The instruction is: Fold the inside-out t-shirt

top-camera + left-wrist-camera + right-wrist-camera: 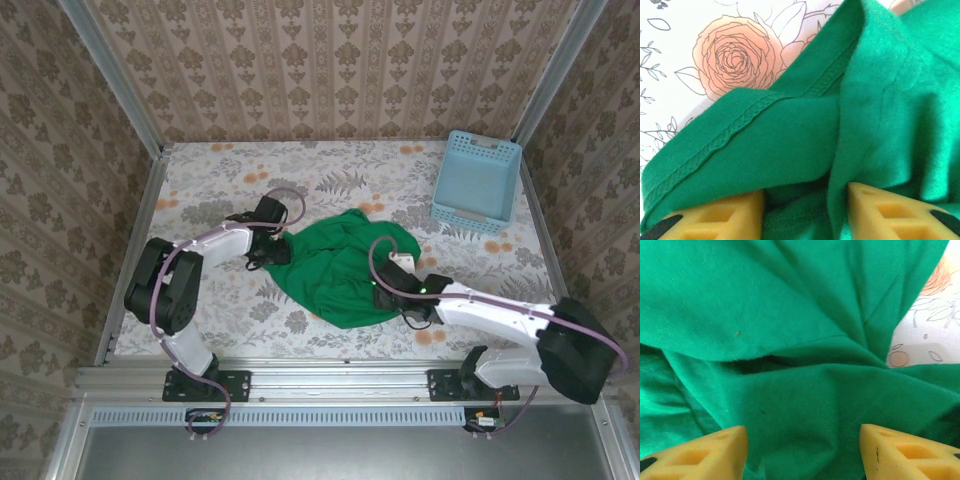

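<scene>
1. The left arm rises from its base at the near left corner, doubles back at the elbow and reaches inward across the worktop (pixel 220 180). Its wrist tips down, so the left pincer (pixel 264 254) sits at the left edge of the inside-out t-shirt (pixel 340 265).
2. In the left wrist view I see the left pincer (pixel 805 200) with its yellow fingers (pixel 725 215) standing apart. A fold of the green cloth (pixel 790 145) lies in the gap between them, loose rather than squeezed.
3. The right arm lies low and stretches from the near right corner toward the middle. The right pincer (pixel 388 296) is down on the near right part of the shirt.
4. In the right wrist view the right pincer (pixel 802 440) is also apart, its fingers (pixel 705 455) set wide on either side of bunched cloth (pixel 790 315). I see nothing clamped.
5. The shirt lies crumpled on the middle of the worktop, between the two pincers and touching both.
6. As a heap it has no clean long axis. Its broadest spread runs roughly left to right, from one pincer to the other, with a lobe reaching toward the far side.
7. I cannot tell which way the collar or the sleeves point.
8. At the left pincer a stitched edge of the shirt runs diagonally across the view, lying over a printed rose on the worktop.
9. A light blue basket (pixel 480 148) stands at the far right corner, well apart from the shirt.
</scene>
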Robot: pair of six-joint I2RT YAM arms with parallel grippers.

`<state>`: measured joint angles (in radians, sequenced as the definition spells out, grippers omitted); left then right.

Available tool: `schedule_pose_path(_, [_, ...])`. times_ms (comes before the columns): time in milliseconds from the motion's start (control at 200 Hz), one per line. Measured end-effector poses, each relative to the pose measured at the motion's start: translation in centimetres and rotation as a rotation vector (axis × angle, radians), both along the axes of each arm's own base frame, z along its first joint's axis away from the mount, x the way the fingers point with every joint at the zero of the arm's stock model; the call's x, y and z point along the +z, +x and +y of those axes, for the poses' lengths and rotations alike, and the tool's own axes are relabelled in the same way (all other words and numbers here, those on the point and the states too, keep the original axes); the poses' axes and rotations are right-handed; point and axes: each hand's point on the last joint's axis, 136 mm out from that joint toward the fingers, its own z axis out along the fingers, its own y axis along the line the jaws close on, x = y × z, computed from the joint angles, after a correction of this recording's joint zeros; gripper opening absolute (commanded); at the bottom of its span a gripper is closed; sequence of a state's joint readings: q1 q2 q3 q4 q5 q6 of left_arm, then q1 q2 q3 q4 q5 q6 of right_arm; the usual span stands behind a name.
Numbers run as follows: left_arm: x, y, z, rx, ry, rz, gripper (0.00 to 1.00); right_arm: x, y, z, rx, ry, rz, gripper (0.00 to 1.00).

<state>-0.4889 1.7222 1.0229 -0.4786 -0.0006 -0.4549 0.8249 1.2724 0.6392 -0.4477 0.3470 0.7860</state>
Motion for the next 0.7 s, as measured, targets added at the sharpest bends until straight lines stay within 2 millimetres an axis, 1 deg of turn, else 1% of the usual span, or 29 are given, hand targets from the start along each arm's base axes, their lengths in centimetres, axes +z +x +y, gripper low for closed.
schedule_pose_path(75, [0.0, 0.1, 0.2, 0.006, -0.004, 0.000, 0.26, -0.8, -0.1, -0.1, 0.006, -0.028, 0.024, 0.32])
schedule_pose_path(135, [0.2, 0.4, 0.3, 0.009, -0.010, -0.008, 0.18, -0.6, -0.1, -0.3, -0.002, -0.039, 0.018, 0.21])
schedule_pose_path(180, [0.5, 0.4, 0.4, 0.015, -0.016, -0.015, 0.13, -0.1, 0.0, -0.6, -0.001, -0.049, 0.006, 0.17])
schedule_pose_path(235, [1.0, 0.5, 0.6, 0.015, -0.025, -0.028, 0.10, 0.9, 0.3, -1.0, -0.009, -0.058, -0.023, 0.12])
schedule_pose_path(310, [2.2, 0.7, 1.0, 0.027, -0.048, -0.054, 0.03, 2.5, 0.4, -1.7, -0.017, -0.064, -0.064, 0.05])
schedule_pose_path(365, [3.2, 0.9, 1.4, 0.036, -0.065, -0.081, 0.00, 3.4, 0.6, -2.3, -0.029, -0.062, -0.089, 0.03])
schedule_pose_path(425, [4.5, 1.2, 1.8, 0.048, -0.086, -0.114, 0.00, 4.2, 0.7, -2.9, -0.040, -0.067, -0.108, 0.00])
schedule_pose_path(545, [6.7, 1.5, 2.4, 0.068, -0.130, -0.169, 0.00, 5.2, 0.5, -4.3, -0.056, -0.099, -0.123, 0.00])
schedule_pose_path(640, [8.1, 1.3, 3.9, 0.106, -0.162, -0.212, 0.00, 6.6, 0.4, -5.7, -0.078, -0.123, -0.144, 0.00])
schedule_pose_path(700, [9.4, 1.0, 5.5, 0.147, -0.184, -0.252, 0.00, 8.3, 0.4, -6.8, -0.099, -0.125, -0.177, 0.00])
